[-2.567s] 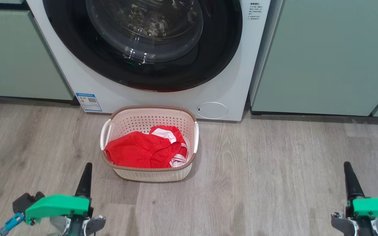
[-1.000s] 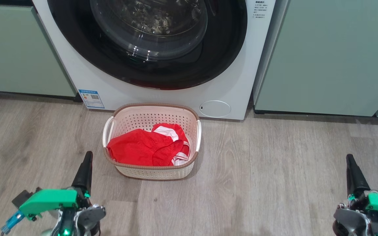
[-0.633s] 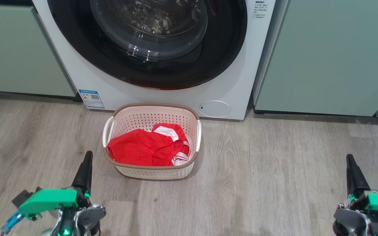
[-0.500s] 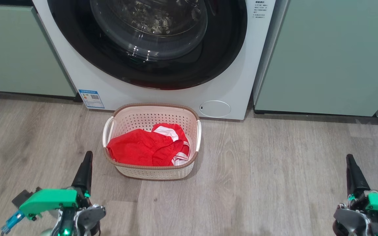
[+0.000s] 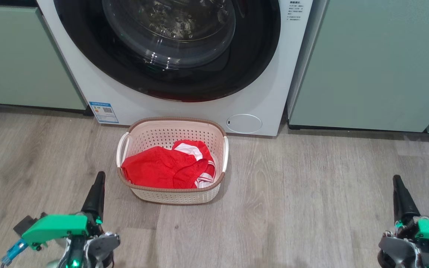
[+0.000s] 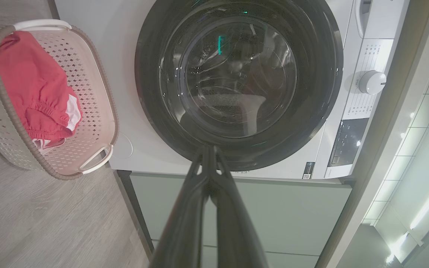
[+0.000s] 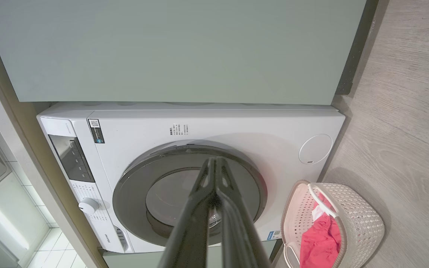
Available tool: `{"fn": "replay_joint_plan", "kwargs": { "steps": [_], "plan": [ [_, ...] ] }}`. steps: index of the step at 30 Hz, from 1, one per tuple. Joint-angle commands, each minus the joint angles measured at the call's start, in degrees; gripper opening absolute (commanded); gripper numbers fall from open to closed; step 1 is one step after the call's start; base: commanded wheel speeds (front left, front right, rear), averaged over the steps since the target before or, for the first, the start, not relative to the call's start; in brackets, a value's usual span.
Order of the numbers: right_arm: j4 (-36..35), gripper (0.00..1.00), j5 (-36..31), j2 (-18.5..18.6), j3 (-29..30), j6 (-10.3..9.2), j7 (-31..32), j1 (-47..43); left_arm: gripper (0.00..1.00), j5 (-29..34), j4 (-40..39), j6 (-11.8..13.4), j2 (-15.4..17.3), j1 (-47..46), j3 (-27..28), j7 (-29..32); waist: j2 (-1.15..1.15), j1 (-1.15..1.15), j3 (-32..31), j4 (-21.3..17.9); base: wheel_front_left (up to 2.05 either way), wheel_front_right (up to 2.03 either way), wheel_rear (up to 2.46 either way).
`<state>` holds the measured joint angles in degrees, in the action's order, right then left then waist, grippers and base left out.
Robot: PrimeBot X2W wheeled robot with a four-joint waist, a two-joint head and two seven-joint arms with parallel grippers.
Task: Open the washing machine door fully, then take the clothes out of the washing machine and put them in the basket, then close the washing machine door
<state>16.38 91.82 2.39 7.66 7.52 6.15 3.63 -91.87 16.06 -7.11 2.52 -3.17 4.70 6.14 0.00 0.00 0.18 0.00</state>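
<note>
Wood-grain floor [image 5: 311, 186]; perforated basket [image 5: 173, 195] holds crumpled red clothes [image 5: 158, 169]; left gripper [image 5: 100, 178], right gripper [image 5: 397, 182] pinched closed.

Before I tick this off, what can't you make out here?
- Inside of the washer: head and left wrist views, glare on the door glass hides it.
- Floor of the basket: head view, covered by the clothes.
- Print on the sticker: head view, too small.
- Top of the door: head view, cut by the upper edge.
</note>
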Motion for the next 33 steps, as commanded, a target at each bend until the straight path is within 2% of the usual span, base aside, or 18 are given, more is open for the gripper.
{"fn": "replay_joint_plan", "kwargs": {
  "steps": [1, 33],
  "plan": [
    [-2.35, 0.0, 0.35, 0.49, -1.15, -0.03, 0.34, 2.55, 0.0, -0.29, -2.02, -0.37, 0.36, -3.02, 1.83, 0.35, 0.0, 0.0, 0.0, 0.0, 0.0, 0.0, 0.0],
    [-2.35, 0.0, 0.35, 0.49, -1.15, -0.03, 0.33, 2.55, 0.0, -0.29, -2.02, -0.37, 0.36, -3.02, 1.82, 0.35, 0.0, 0.0, 0.0, 0.0, 0.0, 0.0, 0.0]
  ]
}}
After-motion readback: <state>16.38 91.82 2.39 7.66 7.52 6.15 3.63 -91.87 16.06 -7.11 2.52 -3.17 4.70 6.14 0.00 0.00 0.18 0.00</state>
